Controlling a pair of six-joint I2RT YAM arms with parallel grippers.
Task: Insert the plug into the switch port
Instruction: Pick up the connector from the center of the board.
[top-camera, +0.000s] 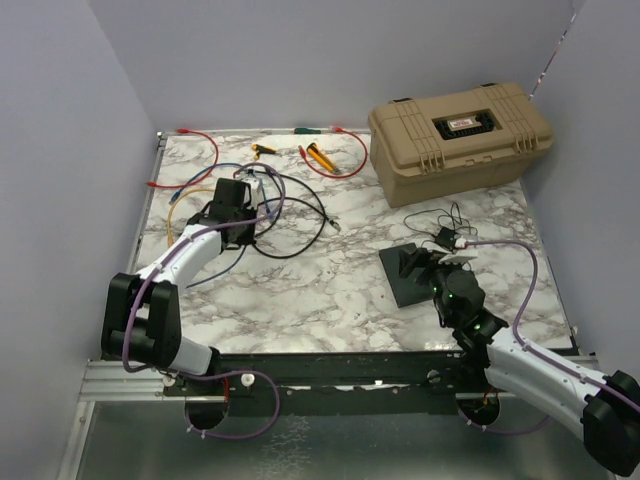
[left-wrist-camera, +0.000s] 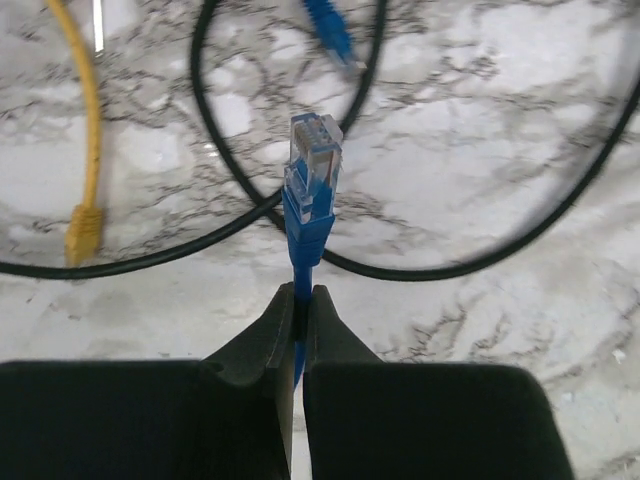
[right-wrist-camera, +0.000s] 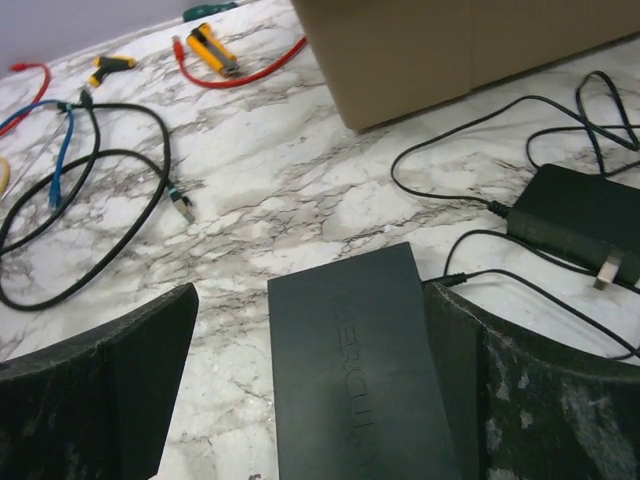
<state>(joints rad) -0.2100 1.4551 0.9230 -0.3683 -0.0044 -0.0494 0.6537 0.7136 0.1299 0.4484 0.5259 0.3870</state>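
Note:
My left gripper (left-wrist-camera: 298, 300) is shut on a blue cable just behind its clear plug (left-wrist-camera: 313, 160), which points away above the marble table; in the top view this gripper (top-camera: 232, 212) is at the left over a tangle of cables. The switch (right-wrist-camera: 355, 370), a flat dark-grey box, lies between the open fingers of my right gripper (right-wrist-camera: 310, 380); the right finger (right-wrist-camera: 455, 370) is next to its side where the thin power cord (right-wrist-camera: 520, 285) enters. In the top view the switch (top-camera: 405, 275) lies at the right with my right gripper (top-camera: 430, 268) over it. Its ports are hidden.
A big tan case (top-camera: 460, 135) stands at the back right. A small black power adapter (right-wrist-camera: 585, 215) lies right of the switch. Black (left-wrist-camera: 230, 215), yellow (left-wrist-camera: 85, 150) and blue loose cables, red cables (top-camera: 200, 140) and yellow-handled tools (top-camera: 320, 157) lie at the left and back.

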